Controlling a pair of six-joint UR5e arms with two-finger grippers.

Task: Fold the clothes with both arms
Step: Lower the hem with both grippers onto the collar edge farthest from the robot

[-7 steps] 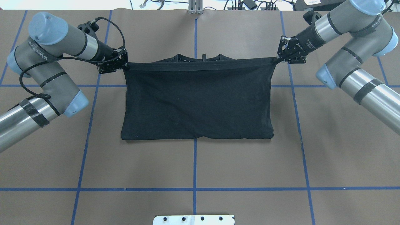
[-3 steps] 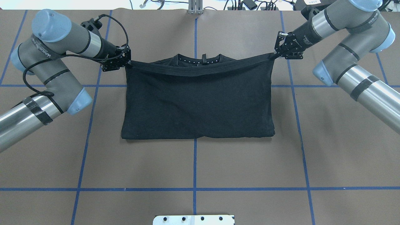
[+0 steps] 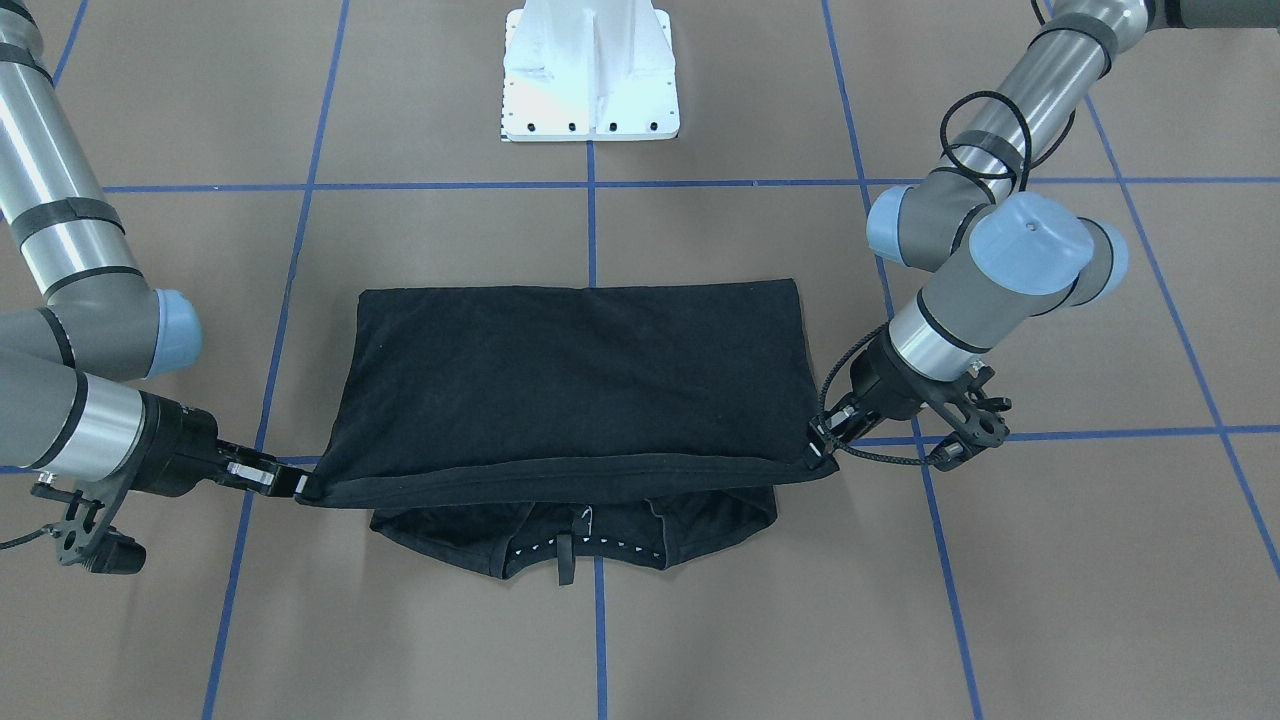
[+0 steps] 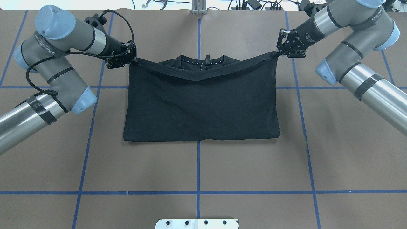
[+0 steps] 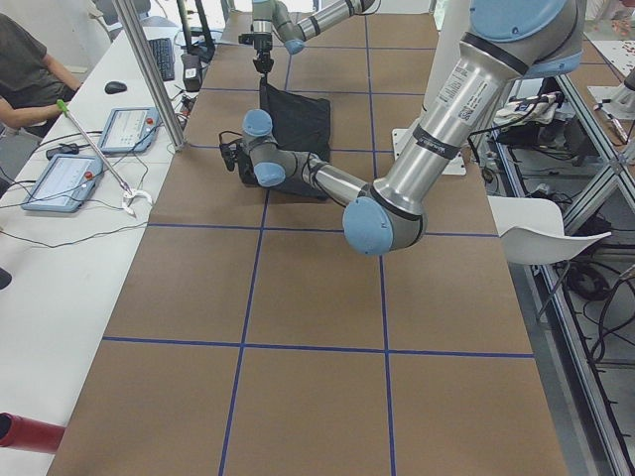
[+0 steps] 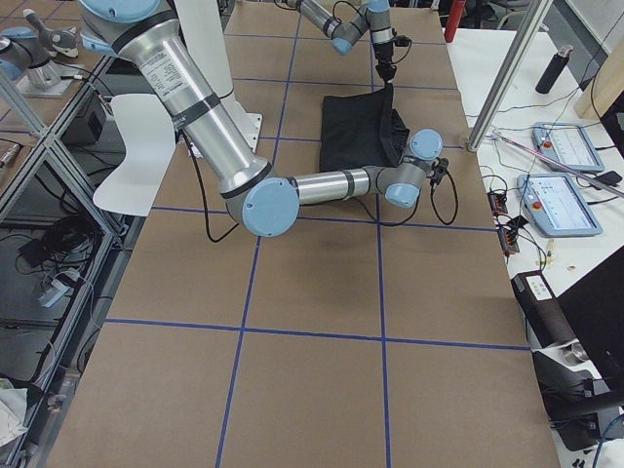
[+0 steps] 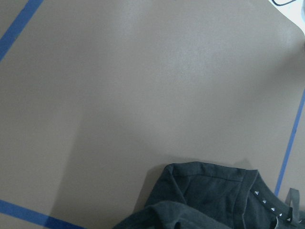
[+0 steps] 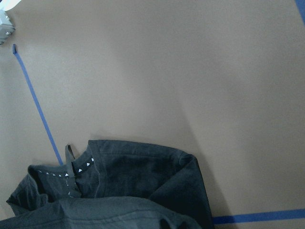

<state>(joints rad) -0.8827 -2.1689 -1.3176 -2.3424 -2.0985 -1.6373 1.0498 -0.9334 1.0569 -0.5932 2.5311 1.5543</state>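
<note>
Two corners of the T-shirt (image 4: 202, 105) are clamped and raised, one in the left tool (image 4: 133, 59) and one in the right tool (image 4: 276, 52). The hem sags between them over the collar (image 4: 203, 60). Its folded edge rests mid-surface (image 4: 254, 165), which extends widely on every side.

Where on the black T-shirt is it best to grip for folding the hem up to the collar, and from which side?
Grip the two end corners of the hem, one per pincer, each from its own outer side. The left pincer and right pincer hold the T-shirt that way: the hem spans between them, sagging only slightly mid-span near the collar.
</note>
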